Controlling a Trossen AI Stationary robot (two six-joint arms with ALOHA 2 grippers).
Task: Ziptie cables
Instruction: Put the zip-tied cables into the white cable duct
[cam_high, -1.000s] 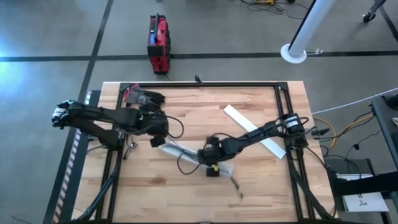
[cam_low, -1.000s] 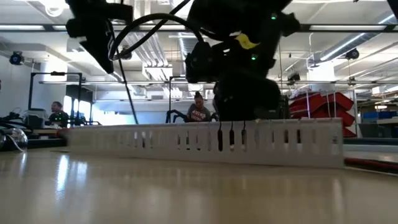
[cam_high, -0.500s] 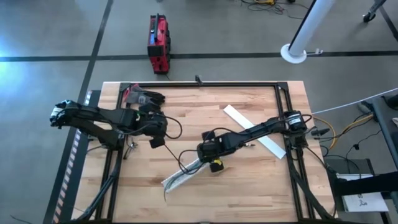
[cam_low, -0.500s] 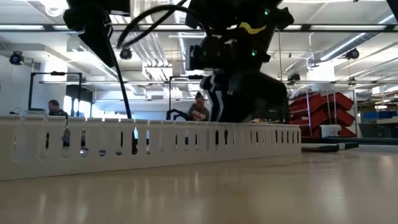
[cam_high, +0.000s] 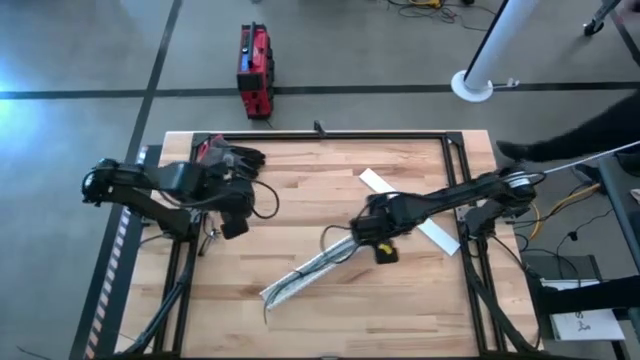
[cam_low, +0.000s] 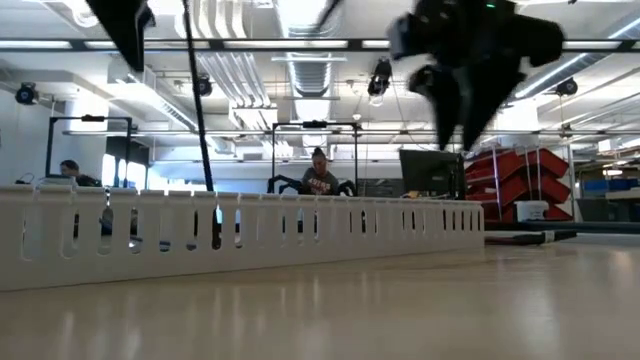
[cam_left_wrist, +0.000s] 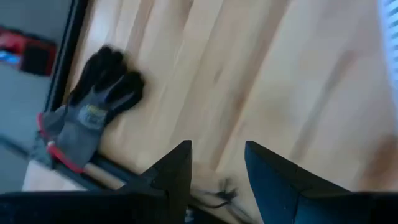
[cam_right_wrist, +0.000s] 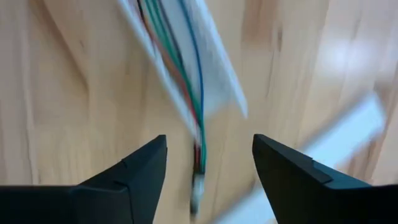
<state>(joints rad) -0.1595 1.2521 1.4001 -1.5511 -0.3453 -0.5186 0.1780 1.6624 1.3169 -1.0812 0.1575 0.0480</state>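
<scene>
Your right gripper (cam_right_wrist: 205, 168) hangs spread and empty above the cables (cam_right_wrist: 180, 81) lying in the white slotted channel (cam_high: 312, 270), while your left gripper (cam_left_wrist: 214, 177), part-open, waits near the glove (cam_left_wrist: 93, 112).

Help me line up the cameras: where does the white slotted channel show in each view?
High view: the white slotted channel lies diagonally below table centre, beside the right claw.
Low view: it runs across the left and middle.
Left wrist view: its edge shows at the upper right border.
Right wrist view: blurred, ahead of the open fingers, holding the cables.
Shared landmark: the flat white lid.
</scene>
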